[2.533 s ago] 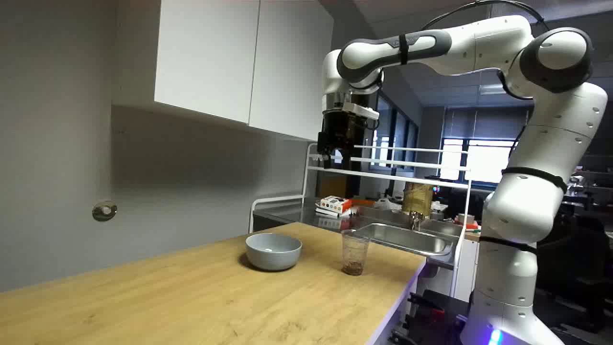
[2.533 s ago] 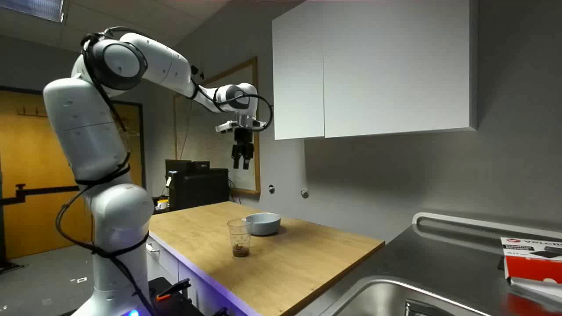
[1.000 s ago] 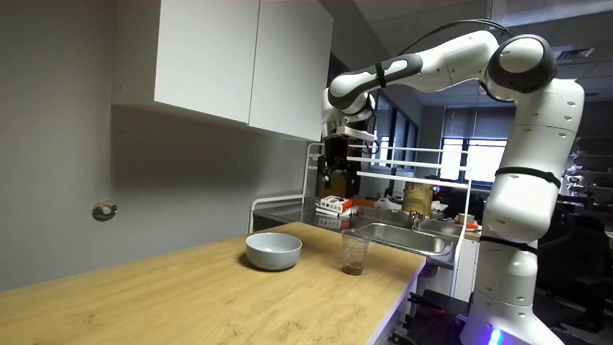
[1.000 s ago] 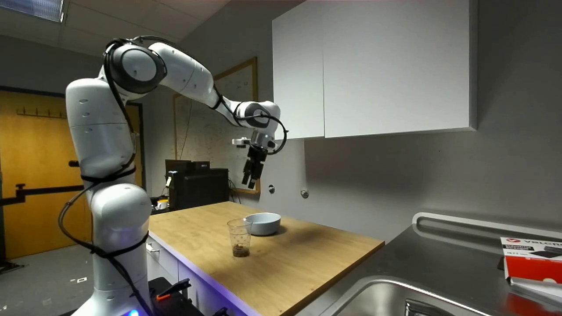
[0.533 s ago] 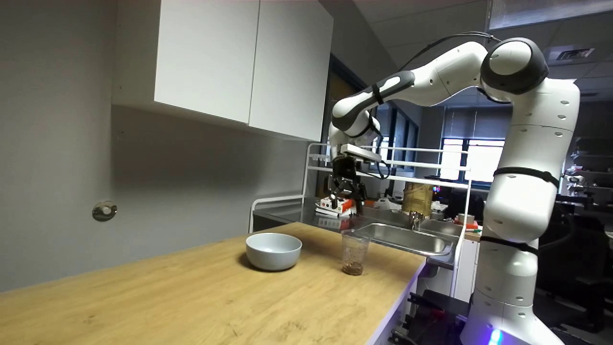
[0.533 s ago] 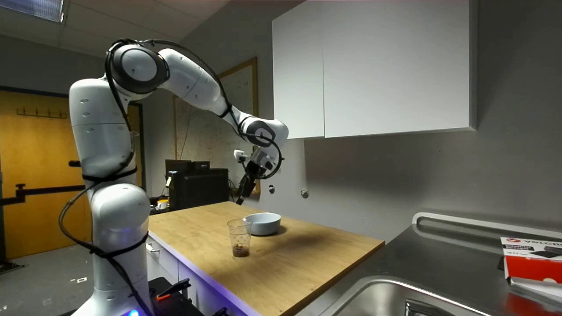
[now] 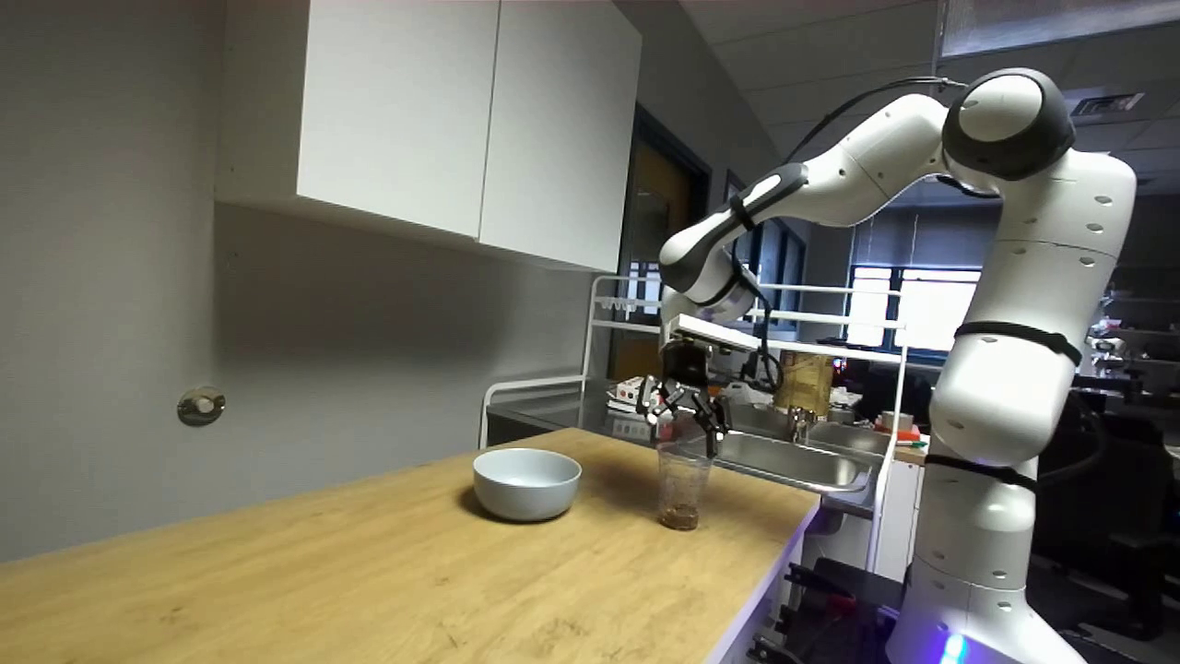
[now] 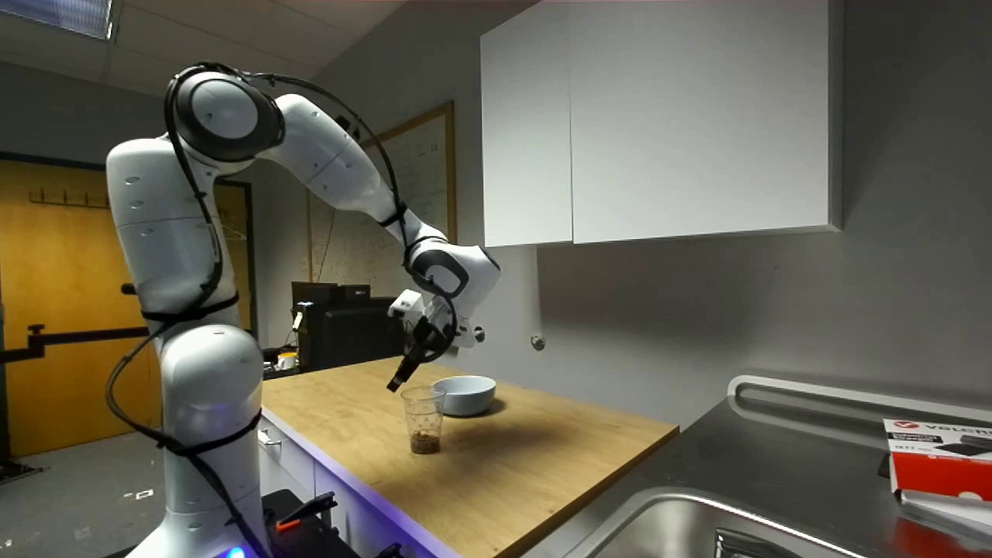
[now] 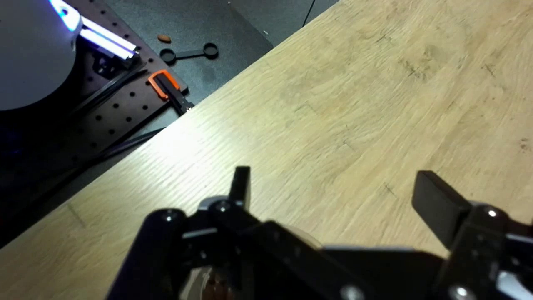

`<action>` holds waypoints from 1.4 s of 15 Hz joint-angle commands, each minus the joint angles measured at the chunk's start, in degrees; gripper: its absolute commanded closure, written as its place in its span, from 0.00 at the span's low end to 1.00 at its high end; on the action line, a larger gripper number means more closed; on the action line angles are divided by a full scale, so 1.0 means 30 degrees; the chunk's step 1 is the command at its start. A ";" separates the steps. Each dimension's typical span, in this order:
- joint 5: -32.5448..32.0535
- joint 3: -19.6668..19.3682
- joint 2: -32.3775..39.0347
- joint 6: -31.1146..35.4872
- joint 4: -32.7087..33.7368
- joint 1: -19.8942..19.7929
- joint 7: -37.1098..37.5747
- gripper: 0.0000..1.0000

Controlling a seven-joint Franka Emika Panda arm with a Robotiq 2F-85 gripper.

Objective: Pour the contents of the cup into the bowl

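The cup is a clear tumbler with brown bits at its bottom. It stands upright on the wooden counter and also shows in an exterior view. The grey-blue bowl stands beside it, partly behind the cup in an exterior view. My gripper is open and empty, tilted, with its fingertips near the height of the cup's rim; it also shows in an exterior view. In the wrist view the gripper has its fingers wide apart, and the cup is mostly hidden behind a finger.
White wall cabinets hang above the counter. A sink and a white rack stand past the counter's end. A red and white box lies on the dark worktop. The counter's front edge is close to the robot base.
My gripper has come down from high above the counter to near the cup's rim. It has tilted from pointing straight down, and its fingers are still wide apart. The cup and bowl have not moved.
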 commanded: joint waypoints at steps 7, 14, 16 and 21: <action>0.2519 0.0581 -0.3062 0.4298 -0.5068 0.0003 0.2061 0.00; 0.2705 0.1626 -0.7109 0.4755 -0.6089 -0.0053 0.3167 0.00; 0.2265 0.1898 -0.7009 0.5139 -0.5412 -0.0546 0.4436 0.00; 0.1436 0.1762 -0.6835 0.6128 -0.5380 -0.1560 0.6481 0.00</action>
